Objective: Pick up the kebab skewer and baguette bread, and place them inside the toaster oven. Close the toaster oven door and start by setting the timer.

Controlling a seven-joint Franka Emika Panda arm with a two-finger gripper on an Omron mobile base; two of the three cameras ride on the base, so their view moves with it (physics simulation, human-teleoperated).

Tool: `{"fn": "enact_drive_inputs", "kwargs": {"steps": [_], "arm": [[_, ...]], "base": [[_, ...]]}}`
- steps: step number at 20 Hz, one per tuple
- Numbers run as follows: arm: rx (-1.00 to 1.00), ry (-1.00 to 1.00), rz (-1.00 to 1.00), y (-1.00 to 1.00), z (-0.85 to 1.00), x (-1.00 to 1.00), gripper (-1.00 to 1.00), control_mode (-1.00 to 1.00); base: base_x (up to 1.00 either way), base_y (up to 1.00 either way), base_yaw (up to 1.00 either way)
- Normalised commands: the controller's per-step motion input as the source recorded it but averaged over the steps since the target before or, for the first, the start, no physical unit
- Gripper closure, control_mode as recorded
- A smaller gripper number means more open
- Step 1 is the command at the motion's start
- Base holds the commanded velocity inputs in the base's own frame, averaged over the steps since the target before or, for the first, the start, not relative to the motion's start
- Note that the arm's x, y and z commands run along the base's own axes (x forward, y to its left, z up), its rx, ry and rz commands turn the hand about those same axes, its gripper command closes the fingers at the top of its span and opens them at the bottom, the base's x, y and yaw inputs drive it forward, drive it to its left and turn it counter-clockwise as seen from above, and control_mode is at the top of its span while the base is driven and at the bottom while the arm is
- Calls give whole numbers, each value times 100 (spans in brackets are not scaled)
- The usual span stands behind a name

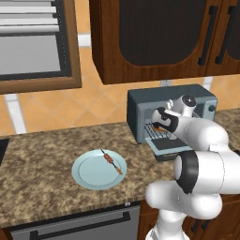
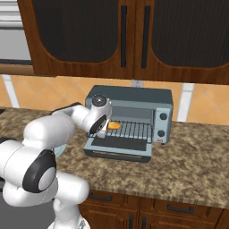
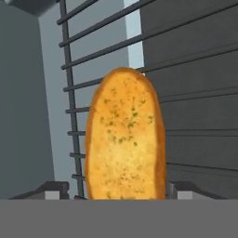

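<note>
A white, dark-jointed robot arm reaches into the boxy blue-grey metal toaster oven [image 2: 129, 114] at the centre of the right base view, its gripper [image 2: 106, 127] at the left end of the wire rack [image 2: 132, 130], where the stubby golden-orange baguette bread [image 2: 113, 126] lies. In the hand view the loaf [image 3: 125, 135] stands tall in the middle of the frame, flecked with green and resting on the rack bars, with the two dark fingertips [image 3: 55, 189] low at either side of it and a sliver of space showing between each tip and the crust; the fingers appear parted rather than clamped, so the bread looks set down and let go. The step in hand seems to be the delivery of the bread. The thin kebab skewer [image 1: 111, 161], threaded with reddish-brown chunks, waits on a round pale-blue plate [image 1: 89, 173] on the speckled granite counter [image 1: 42, 183] at lower left of the left base view, well apart from the oven. The drop-down blue-grey door [image 2: 118, 150] lies flat open below the rack. The next move likely calls for a straight withdrawal clear of the rack and door. The forearm runs nearly level, wrist bent into the opening.
</note>
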Motion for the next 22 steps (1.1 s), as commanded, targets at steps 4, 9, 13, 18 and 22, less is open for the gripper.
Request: {"fn": "enact_drive_inputs", "kwargs": {"steps": [4, 9, 13, 18, 22], "arm": [[0, 0, 0, -1, 0, 0, -100, -100], [0, 0, 0, -32, 11, -34, -100, -100], [-1, 0, 0, -25, 31, -91, -100, -100], [-7, 3, 22, 46, 45, -64, -100, -100], [-11, 4, 39, 70, 27, -61, -100, -100]], "base": [[0, 0, 0], [0, 0, 0], [0, 0, 0], [0, 0, 0], [0, 0, 0]]}}
